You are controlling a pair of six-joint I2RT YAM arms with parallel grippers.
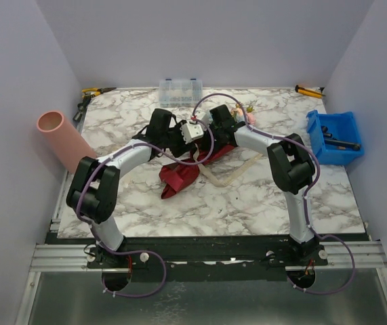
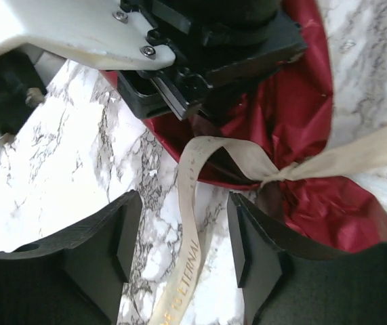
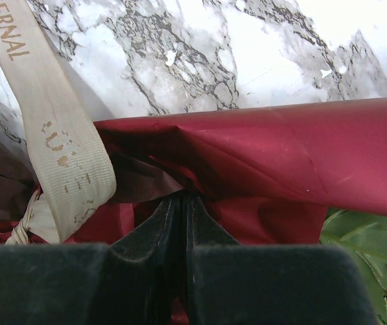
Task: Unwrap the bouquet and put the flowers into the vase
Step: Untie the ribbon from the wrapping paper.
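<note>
The bouquet [image 1: 179, 175] lies mid-table in its dark maroon sheet [image 2: 295, 115], the flowers [image 1: 244, 112] poking out at the far end. A beige ribbon [image 2: 192, 223] printed with gold letters stays knotted against the sheet. One loose tail runs between the fingers [image 2: 247, 237] of my left gripper [image 2: 183, 240], which is open and not touching it. My right gripper [image 3: 183, 200] is shut on a fold of the maroon sheet [image 3: 281, 156], beside the ribbon [image 3: 64, 156]; green leaves [image 3: 366, 250] show at the right. The salmon-pink vase [image 1: 61, 135] stands upright at the table's left edge.
A blue bin [image 1: 334, 135] holding dark tools sits at the right edge. A clear plastic box [image 1: 179, 91] stands at the back centre, hand tools [image 1: 88, 93] at the back left and a yellow-handled tool [image 1: 308, 90] at the back right. Both arms [image 1: 200, 132] meet over the bouquet.
</note>
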